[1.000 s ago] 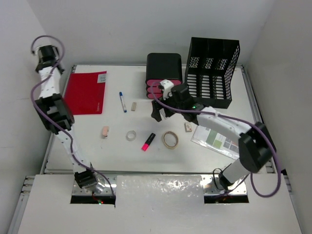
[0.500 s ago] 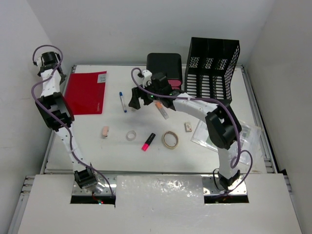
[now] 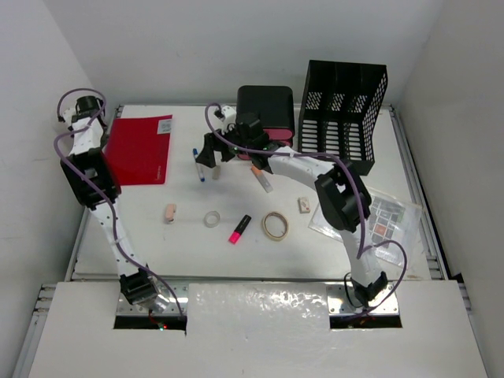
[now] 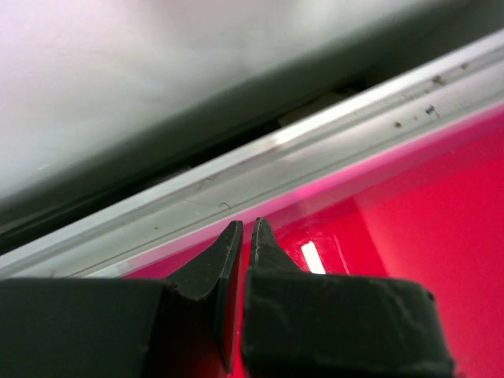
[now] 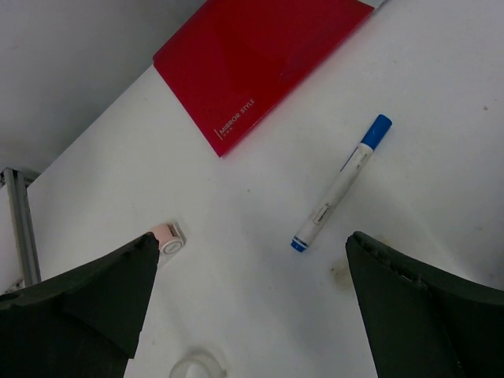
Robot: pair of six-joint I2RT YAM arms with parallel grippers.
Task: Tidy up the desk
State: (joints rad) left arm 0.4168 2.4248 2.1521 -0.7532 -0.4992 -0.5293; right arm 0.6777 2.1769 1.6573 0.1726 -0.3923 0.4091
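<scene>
From above, your desk [image 3: 157, 248] fills the middle of the view, a flat white rectangle edged with thin metal rails. The right gripper [image 3: 214, 154] hangs over its far middle, beside a slim blue-capped pen [image 3: 198, 164]. The left gripper [image 3: 93, 120] is at the far-left corner by a glossy red folder [image 3: 140, 150]. A black mesh rack [image 3: 342, 110] stands upright at the far right. A flat ring of tape [image 3: 275, 226] lies near a pink highlighter [image 3: 239, 228].

In the left wrist view, the left gripper's [image 4: 245, 236] two black wedge-shaped fingers are pressed together with nothing between them. They sit over the shiny folder [image 4: 409, 236], next to a scuffed metal rail [image 4: 315, 157].

In the right wrist view, the right gripper's [image 5: 252, 240] jaws stand wide apart and empty above the matt white desk [image 5: 441, 94]. The pen [image 5: 340, 185] lies between them, and the folder's [image 5: 260, 59] corner is beyond it. A small pale pink block [image 5: 168, 236] shows at the left fingertip.
</scene>
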